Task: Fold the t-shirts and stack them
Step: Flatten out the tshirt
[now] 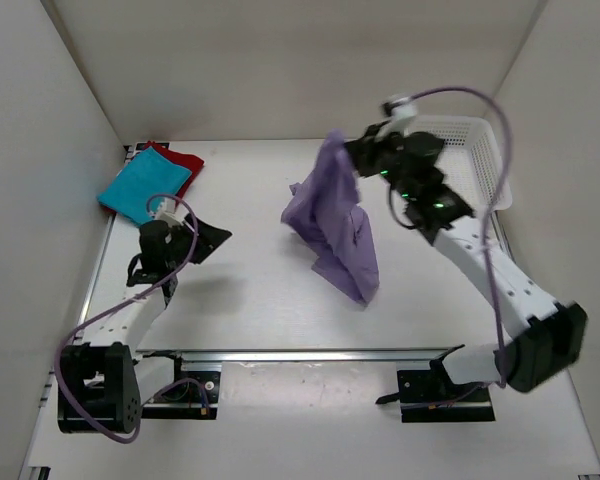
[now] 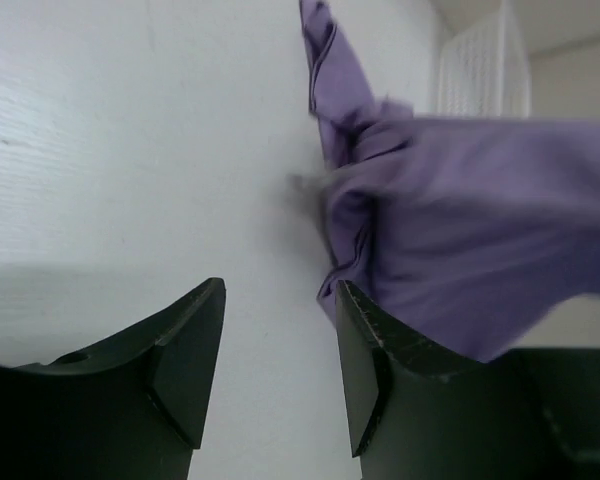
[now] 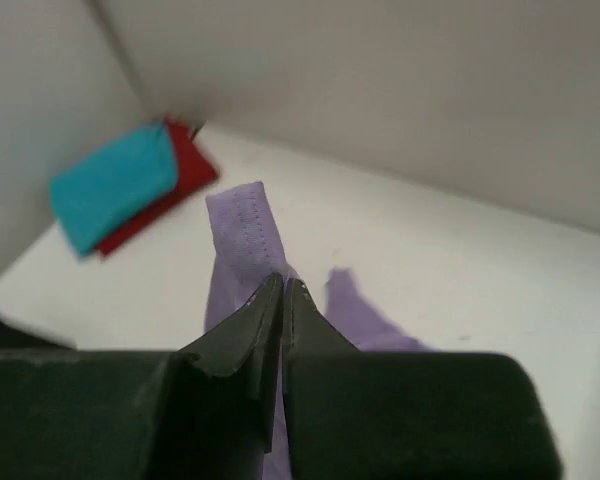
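Basket (image 1: 472, 150) of white mesh sits at the far right corner of the table (image 1: 250, 300), just behind the right tool (image 3: 283, 285). White walls close in the far and side edges. The teal shirt (image 1: 143, 188) lies folded on top of the red shirt (image 1: 185, 158) in the far left corner, close by the left arm.

The lavender shirt (image 1: 335, 225) hangs mid-table from the right tool, which is pressed together on a top hem. Its long axis runs from that raised far end down toward the near side, with the lower part crumpled on the table.

The left tool (image 2: 280, 300) stands spread, facing the cloth from the left. Folds hide the shirt's sleeves and collar. In the left wrist view the cloth is blurred and cut off at the right edge.
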`<state>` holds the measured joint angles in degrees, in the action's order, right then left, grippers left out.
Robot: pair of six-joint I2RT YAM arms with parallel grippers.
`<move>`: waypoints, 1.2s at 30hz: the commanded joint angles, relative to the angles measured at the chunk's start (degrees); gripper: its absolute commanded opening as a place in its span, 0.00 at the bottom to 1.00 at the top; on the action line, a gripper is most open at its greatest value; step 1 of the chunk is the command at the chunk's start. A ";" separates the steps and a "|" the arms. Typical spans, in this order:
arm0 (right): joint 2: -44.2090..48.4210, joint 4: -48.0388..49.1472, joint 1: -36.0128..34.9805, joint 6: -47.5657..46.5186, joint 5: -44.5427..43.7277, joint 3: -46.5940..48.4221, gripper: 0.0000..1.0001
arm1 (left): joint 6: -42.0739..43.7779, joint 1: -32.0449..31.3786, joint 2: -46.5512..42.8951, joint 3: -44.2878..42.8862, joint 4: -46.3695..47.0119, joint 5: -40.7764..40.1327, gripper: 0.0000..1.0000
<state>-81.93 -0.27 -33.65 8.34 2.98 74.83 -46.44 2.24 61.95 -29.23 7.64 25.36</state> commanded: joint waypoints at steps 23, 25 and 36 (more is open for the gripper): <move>16.54 5.72 23.63 13.37 15.73 -14.62 0.00 | 2.31 -40.38 38.85 -18.04 8.45 -16.76 0.66; 16.89 6.16 23.89 13.37 15.82 -14.80 0.00 | 2.40 -41.35 41.48 -19.62 8.10 -17.89 0.60; 16.19 7.12 23.71 13.89 15.91 -15.24 0.01 | -2.52 -41.27 45.81 -21.48 12.40 -14.20 0.17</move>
<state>-66.92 3.01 -10.20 21.34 18.20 59.64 -48.51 -39.55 109.30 -50.48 20.53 10.55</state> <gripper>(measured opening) 0.011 0.208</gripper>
